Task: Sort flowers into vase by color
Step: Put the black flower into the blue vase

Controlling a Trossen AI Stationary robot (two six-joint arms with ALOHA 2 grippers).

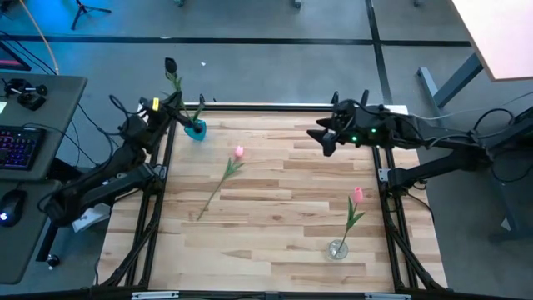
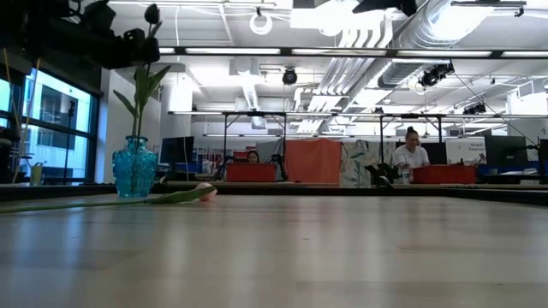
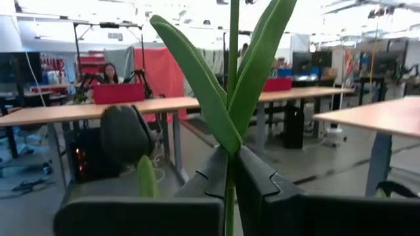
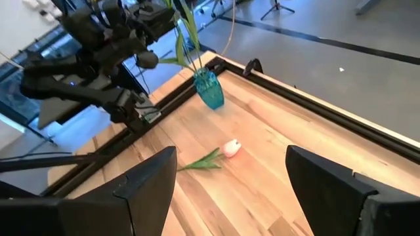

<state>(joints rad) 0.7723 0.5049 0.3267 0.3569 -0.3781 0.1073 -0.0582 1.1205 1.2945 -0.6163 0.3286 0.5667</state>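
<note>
The left gripper (image 3: 230, 180) is clamped on a dark tulip's stem (image 3: 232, 39) (head seen overhead) above the blue vase (image 1: 196, 129); the right gripper's (image 4: 230, 172) fingers are spread.

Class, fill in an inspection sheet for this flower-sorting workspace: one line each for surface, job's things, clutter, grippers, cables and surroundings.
Surface: wooden table in a dark frame.
Job's things: dark tulip standing in the blue vase at the far left corner; pink tulip lying on the table; second pink tulip in the clear vase.
Clutter: nothing seen.
Grippers: left gripper shut on the dark tulip's stem above the blue vase; right gripper open, above the far right edge, holding nothing.
Cables: run along both arms.
Surroundings: keyboard on a side desk; people seated at far benches.
</note>
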